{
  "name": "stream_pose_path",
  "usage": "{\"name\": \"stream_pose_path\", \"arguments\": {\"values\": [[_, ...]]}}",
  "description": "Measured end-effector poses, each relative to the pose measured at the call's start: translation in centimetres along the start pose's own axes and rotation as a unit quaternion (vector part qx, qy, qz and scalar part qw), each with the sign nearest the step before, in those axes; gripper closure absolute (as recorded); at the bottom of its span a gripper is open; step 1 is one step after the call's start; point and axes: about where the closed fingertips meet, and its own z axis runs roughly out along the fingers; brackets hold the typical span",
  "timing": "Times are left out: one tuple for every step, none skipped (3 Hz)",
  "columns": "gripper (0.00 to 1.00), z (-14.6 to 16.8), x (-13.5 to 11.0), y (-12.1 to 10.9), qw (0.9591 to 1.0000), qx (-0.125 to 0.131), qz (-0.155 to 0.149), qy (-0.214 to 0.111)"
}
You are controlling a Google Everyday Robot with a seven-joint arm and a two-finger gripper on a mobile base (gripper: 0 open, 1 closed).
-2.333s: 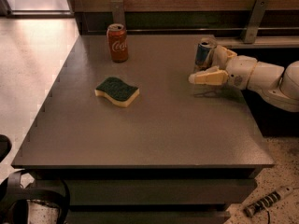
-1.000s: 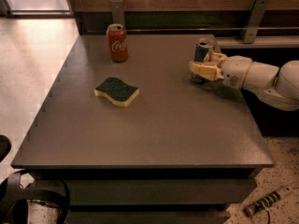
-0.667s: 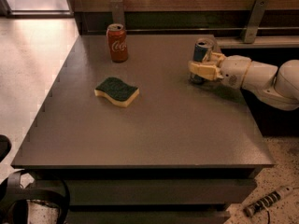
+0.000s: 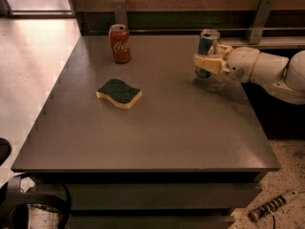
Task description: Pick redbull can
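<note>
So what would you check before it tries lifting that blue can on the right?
1. Right target: ok. The gripper is at the slim redbull can, not the Coca-Cola can.
2. Can's pose: ok, it looks upright.
3. Gripper height: ok. It sits across the can's lower half, reaching in from the right.
4. Can firmly held: ok, the gripper is closed on it.
5. Neighbours out of the way: ok. The Coca-Cola can and the sponge sit well to the left on the table.
</note>
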Motion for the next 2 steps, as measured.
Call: {"name": "stream_pose_path", "arguments": {"values": [[1.00, -0.4, -3.8, -0.6, 0.9995, 0.010, -0.029, 0.004], [1.00, -0.8, -7.3, -0.7, 0.9981, 0.021, -0.058, 0.007]]}}
